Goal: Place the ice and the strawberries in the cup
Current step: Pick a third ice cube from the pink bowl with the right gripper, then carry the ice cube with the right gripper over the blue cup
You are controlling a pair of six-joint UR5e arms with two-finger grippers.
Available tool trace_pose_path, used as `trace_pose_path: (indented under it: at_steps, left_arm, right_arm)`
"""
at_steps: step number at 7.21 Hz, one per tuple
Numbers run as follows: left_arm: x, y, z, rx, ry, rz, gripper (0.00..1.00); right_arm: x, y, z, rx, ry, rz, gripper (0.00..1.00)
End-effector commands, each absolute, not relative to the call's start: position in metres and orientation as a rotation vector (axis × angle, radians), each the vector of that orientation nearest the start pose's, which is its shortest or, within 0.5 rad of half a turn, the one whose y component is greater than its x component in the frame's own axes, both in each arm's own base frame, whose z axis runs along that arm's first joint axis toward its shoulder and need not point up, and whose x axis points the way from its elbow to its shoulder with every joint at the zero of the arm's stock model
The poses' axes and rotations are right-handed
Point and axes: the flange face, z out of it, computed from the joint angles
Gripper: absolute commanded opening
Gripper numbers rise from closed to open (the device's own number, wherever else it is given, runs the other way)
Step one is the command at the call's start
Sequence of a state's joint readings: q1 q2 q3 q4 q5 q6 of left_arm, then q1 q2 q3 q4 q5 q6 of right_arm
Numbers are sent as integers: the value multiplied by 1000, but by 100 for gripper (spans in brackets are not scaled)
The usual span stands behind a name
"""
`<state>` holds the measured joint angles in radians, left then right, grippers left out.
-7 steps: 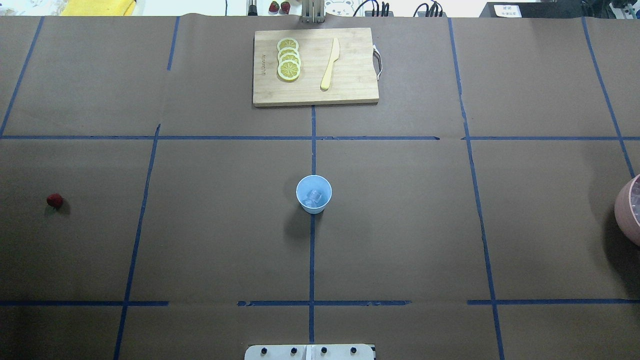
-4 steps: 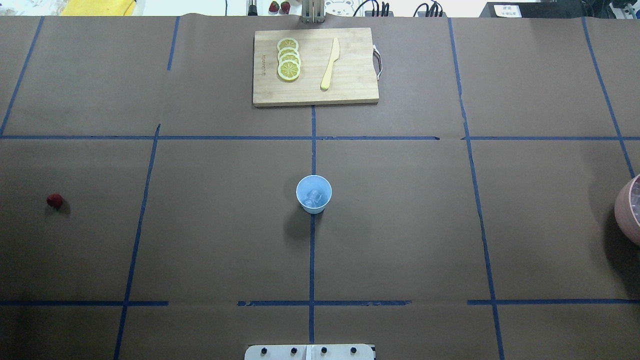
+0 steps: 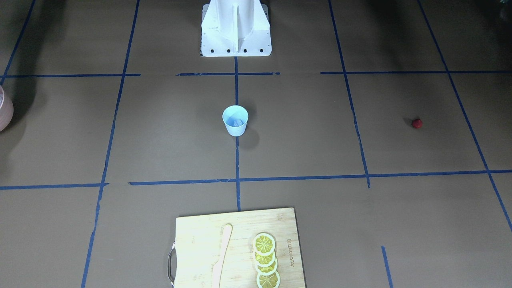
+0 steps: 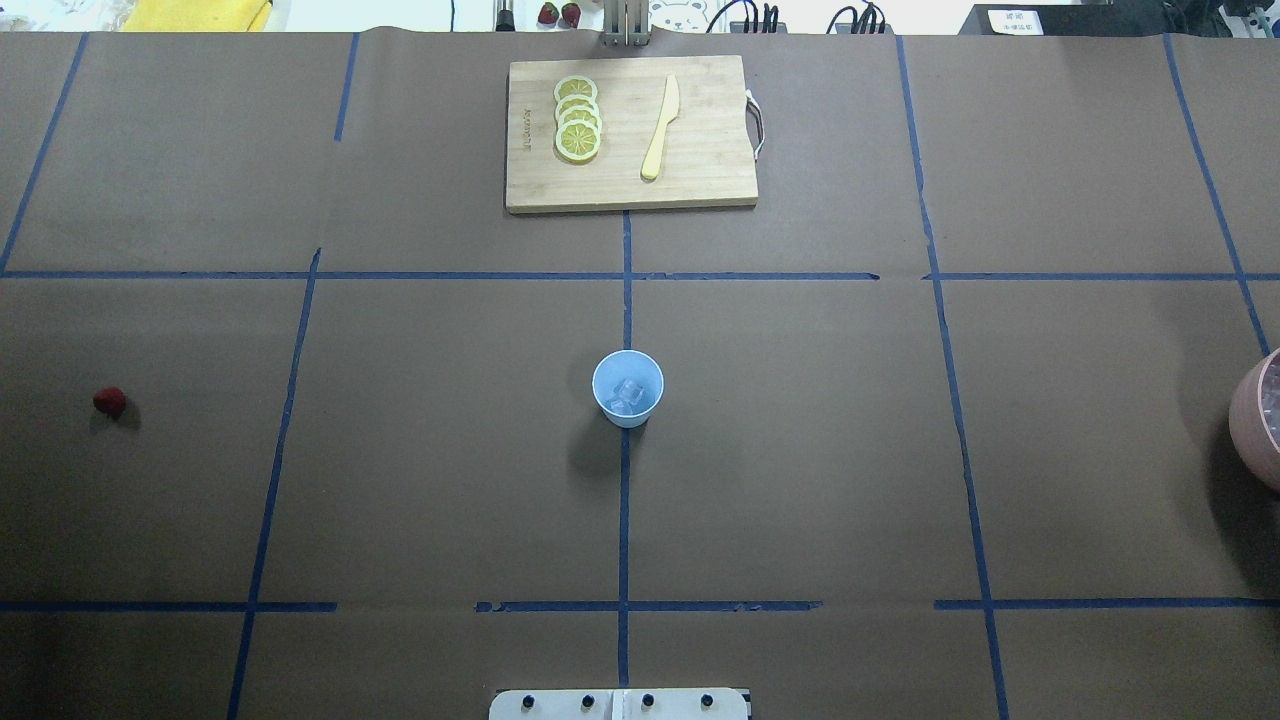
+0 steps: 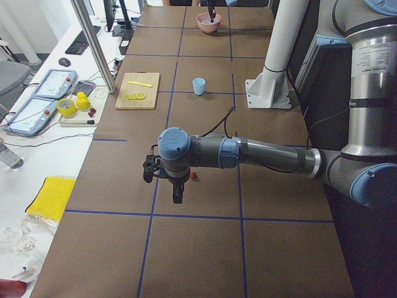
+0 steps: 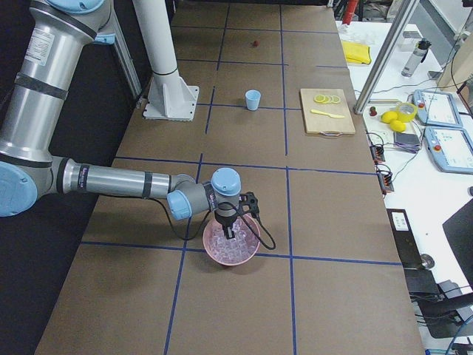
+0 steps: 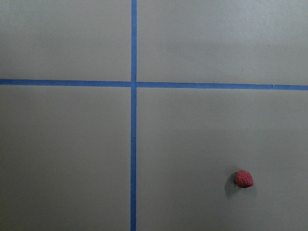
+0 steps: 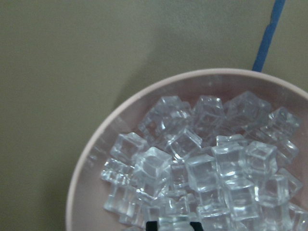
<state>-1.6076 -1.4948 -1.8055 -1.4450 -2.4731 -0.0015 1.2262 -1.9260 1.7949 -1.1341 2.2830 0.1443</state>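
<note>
Ice: a clear cube or two (image 4: 628,394) appears to lie inside the cup (image 4: 628,388), though the pale blue wall makes it hard to be sure; I judge the ice half of the task still under way.
Strawberry: the strawberry (image 4: 109,402) lies on the bare desk (image 4: 800,480), far out on the robot's left and well apart from the cup.
Left hand: the left hand (image 5: 178,195) hangs above the desk near the berry; whether its fingers are spread or closed I cannot tell.
Right hand: the right hand (image 6: 229,231) sits over the pink bowl (image 6: 233,262) of ice cubes, its fingers closed on one.
Step in hand: picking up an ice cube.
Next move: in the left wrist view the berry sits low and to the right, but first the right hand likely needs to carry its ice cube to the cup.
Edges: the berry lies near the desk's left end.
Open room: nothing stands between berry and cup; the cutting board (image 4: 700,180) is off the path, beyond the cup.
</note>
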Motion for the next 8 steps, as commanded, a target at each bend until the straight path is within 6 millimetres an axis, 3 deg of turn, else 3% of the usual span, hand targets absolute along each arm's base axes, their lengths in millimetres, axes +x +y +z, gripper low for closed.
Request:
trace_pose_path:
  at_steps: [1, 2, 3, 5, 6, 7, 8]
  left_arm:
    - [-72, -454, 583, 40, 906, -32, 100]
    - [-72, -454, 583, 40, 906, -32, 100]
    - [-72, -454, 583, 39, 906, -33, 100]
    - [-72, -455, 584, 37, 906, -35, 100]
    - [-71, -455, 584, 37, 903, -35, 100]
    - [-71, -456, 585, 35, 899, -34, 100]
    - [-71, -456, 585, 36, 897, -33, 100]
  right_arm:
    - [-44, -366, 596, 149, -790, -272, 0]
    - [-41, -375, 554, 142, -786, -250, 0]
    - [-47, -405, 507, 161, -789, -243, 0]
    - [-92, -472, 418, 141, -817, -228, 0]
    - [-139, -490, 364, 91, -833, -207, 0]
    - [-195, -493, 313, 46, -852, -183, 0]
    - [-250, -483, 275, 16, -856, -135, 0]
